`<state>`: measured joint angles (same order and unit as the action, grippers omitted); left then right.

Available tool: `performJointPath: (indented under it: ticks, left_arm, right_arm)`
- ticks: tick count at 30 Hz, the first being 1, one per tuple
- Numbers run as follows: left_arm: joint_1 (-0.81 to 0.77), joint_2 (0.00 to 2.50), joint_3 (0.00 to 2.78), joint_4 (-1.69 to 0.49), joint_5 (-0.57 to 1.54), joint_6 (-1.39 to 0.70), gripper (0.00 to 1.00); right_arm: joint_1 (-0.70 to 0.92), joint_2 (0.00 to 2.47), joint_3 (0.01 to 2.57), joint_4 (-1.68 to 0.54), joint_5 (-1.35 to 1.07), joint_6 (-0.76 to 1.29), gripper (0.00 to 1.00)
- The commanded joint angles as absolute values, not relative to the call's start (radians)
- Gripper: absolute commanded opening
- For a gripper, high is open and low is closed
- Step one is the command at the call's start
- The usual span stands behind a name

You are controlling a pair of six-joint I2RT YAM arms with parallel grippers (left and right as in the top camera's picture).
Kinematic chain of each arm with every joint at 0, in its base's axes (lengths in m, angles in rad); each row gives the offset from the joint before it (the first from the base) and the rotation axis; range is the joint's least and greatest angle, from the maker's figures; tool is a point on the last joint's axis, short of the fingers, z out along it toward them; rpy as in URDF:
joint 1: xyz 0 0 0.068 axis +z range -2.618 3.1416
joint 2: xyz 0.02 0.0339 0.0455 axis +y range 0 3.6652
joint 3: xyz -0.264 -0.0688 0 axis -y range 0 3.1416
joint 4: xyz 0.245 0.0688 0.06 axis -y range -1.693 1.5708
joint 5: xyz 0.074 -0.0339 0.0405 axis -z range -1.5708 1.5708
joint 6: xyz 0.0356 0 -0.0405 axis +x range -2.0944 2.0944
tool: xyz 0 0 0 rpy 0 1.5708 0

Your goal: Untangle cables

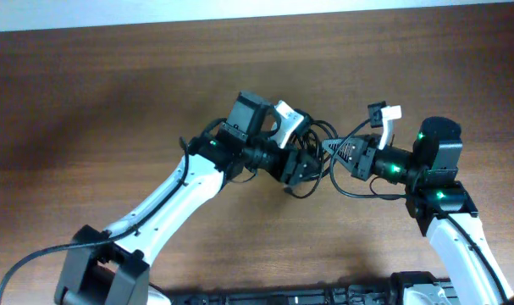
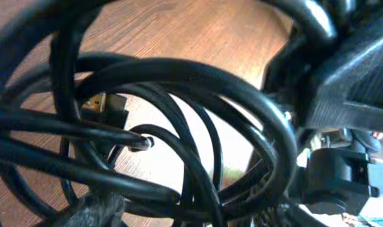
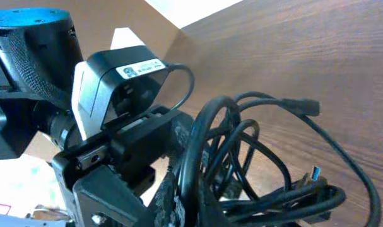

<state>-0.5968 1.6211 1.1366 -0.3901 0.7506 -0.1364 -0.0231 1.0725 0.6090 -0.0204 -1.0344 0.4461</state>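
Above the wooden table [image 1: 113, 93], the left gripper [image 1: 297, 168] is partly open by the cables [image 2: 178, 66], a looped black bundle between it and the right gripper [image 1: 333, 151]; whether the right one grips anything, I cannot tell; a blue-tipped plug [image 3: 315, 171] dangles.

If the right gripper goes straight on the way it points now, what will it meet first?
Most likely the tangled bundle of thin black cables, which sits directly before the right gripper. The left gripper comes just behind the bundle. Depth is hard to judge from the overhead view.
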Motion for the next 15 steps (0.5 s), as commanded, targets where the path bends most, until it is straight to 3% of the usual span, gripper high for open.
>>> performJointPath:
  ticks: [1, 5, 9, 15]
  left_arm:
    - [-0.610, 1.611, 1.143, -0.390, 0.603, -0.117, 0.00]
    - [-0.508, 1.591, 1.143, -0.517, 0.476, -0.116, 0.00]
    - [-0.285, 1.446, 1.144, -0.641, 0.343, -0.047, 0.00]
    - [0.030, 1.262, 1.143, -0.641, 0.415, -0.099, 0.00]
  right_arm:
    - [-0.006, 1.060, 0.627, -0.012, -1.077, 0.458, 0.04]
    - [-0.007, 1.060, 0.627, -0.237, -0.680, 0.450, 0.04]
    - [-0.007, 1.059, 0.627, -0.466, -0.159, 0.450, 0.04]
    - [-0.008, 1.056, 0.664, -0.483, 0.039, 0.450, 0.06]
